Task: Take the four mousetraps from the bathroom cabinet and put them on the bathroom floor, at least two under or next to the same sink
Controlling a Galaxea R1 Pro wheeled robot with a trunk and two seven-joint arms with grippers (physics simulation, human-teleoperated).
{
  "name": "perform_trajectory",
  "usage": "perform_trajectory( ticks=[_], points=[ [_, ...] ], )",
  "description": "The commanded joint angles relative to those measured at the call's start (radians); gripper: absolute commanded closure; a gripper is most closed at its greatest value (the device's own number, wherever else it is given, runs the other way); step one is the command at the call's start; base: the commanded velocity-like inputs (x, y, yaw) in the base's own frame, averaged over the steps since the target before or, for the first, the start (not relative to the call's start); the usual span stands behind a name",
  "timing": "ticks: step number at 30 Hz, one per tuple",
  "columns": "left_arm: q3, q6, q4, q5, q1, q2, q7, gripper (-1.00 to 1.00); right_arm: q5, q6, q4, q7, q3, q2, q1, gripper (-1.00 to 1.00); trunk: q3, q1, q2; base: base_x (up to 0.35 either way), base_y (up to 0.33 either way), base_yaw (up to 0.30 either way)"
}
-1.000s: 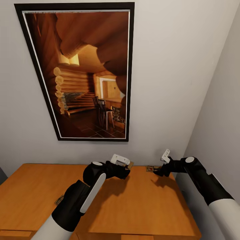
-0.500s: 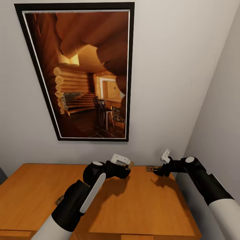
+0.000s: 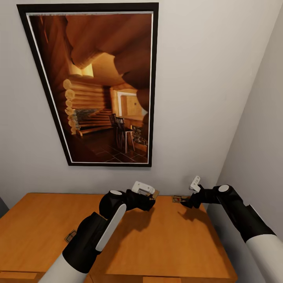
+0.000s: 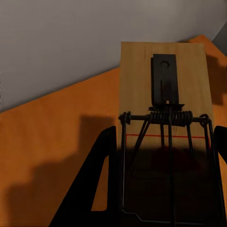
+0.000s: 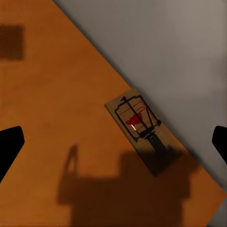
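Our left gripper (image 4: pixel 161 189) clamps one mousetrap (image 4: pixel 163 118) between dark fingers, lifted slightly off the cabinet (image 3: pixel 177 239) for carrying. Our right gripper (image 3: pixel 188 203) hangs spread wide above a second mousetrap (image 5: pixel 142 130) lying flat near the far right edge, by the wall. Both are pale wooden boards with wire springs; the top is smooth orange.

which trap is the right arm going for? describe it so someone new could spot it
Start at the big framed cabin picture on the wall; below it is the orange-brown cabinet top. The mousetrap lies flat at the back edge by the wall, near the right corner, just ahead of the right gripper. Unlike the mousetrap in the left gripper, nothing grips it; the right jaws are spread wide.
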Motion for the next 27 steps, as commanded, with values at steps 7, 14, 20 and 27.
perform_trajectory(
  ticks=[7, 14, 20, 27],
  points=[
    [-0.001, 0.003, 0.005, 0.004, 0.0, 0.0, 0.01, 1.0, 0.005, 0.005, -0.002, 0.004, 0.002, 0.0, -0.001, -1.0, -0.002, 0.001, -0.002, 0.0, 0.0, 0.0],
    [-0.002, 0.003, 0.03, 0.003, 0.005, 0.0, 0.011, 1.0, 0.005, 0.005, -0.002, 0.005, 0.003, -0.001, -0.001, -1.0, -0.002, 0.001, -0.002, 0.0, 0.0, 0.0],
    [-0.002, 0.003, 0.036, 0.004, 0.013, 0.001, 0.011, 1.0, 0.005, 0.005, -0.002, 0.005, 0.003, -0.001, -0.001, -1.0, -0.002, 0.001, -0.002, 0.0, 0.0, 0.0],
    [-0.003, 0.003, 0.038, 0.005, 0.025, 0.001, 0.01, 1.0, 0.005, 0.005, -0.002, 0.004, 0.003, -0.001, -0.001, -1.0, -0.002, 0.001, -0.002, 0.0, 0.0, 0.0]
  ],
)
